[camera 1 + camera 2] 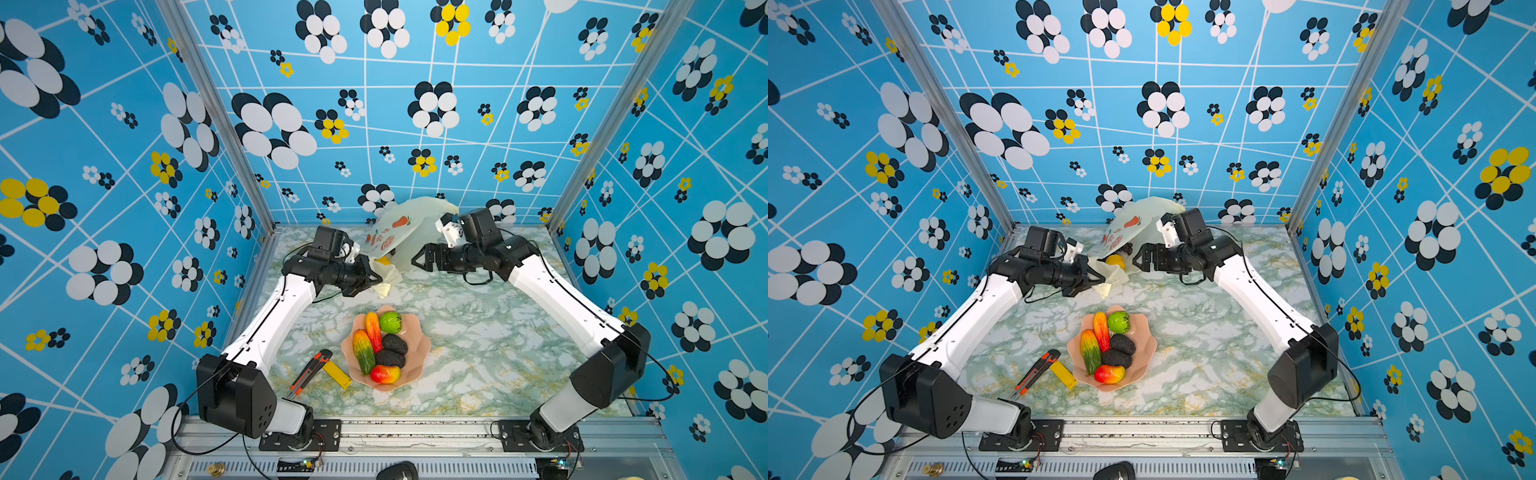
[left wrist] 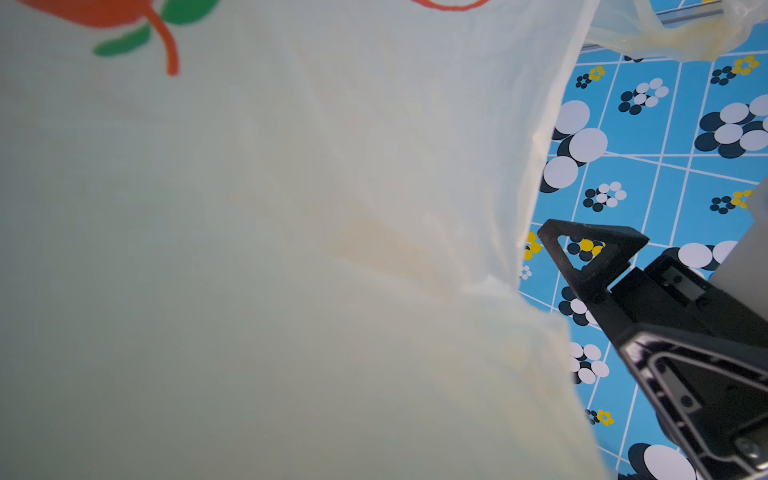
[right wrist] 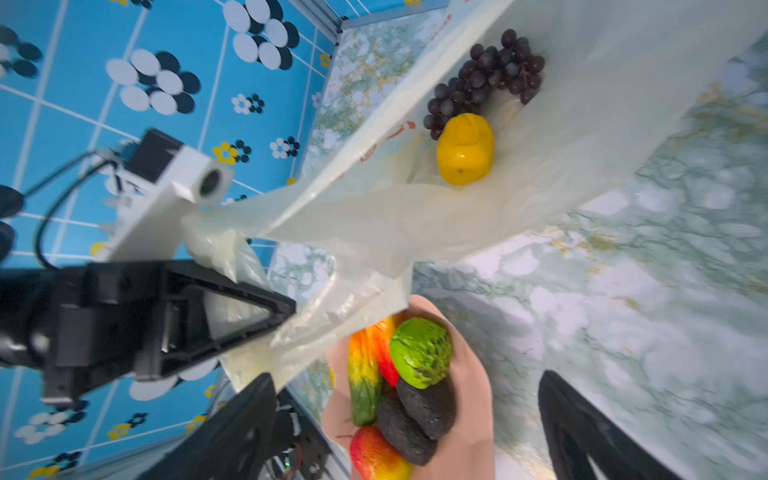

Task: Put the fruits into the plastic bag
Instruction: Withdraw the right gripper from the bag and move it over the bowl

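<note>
Blue flowered walls enclosed a marble table point(image 1: 478, 332). At its far end the left gripper point(image 1: 376, 277) was clamped on the edge of the bag point(image 1: 399, 224), apparently lifting that edge so the mouth gaped toward the right arm. Inside, on the bag's lower sheet, lay grapes point(image 3: 486, 79) touching a yellow fruit point(image 3: 465, 149). The right gripper point(image 1: 417, 262) hung just beside the mouth, jaws spread wide and empty, probably free to fetch another piece. Six fruits point(image 1: 394, 344) waited in the bowl point(image 1: 420, 353) mid-table, close to the bag. A knife point(image 1: 309, 372) and block point(image 1: 337, 374) lay beside the bowl.
</note>
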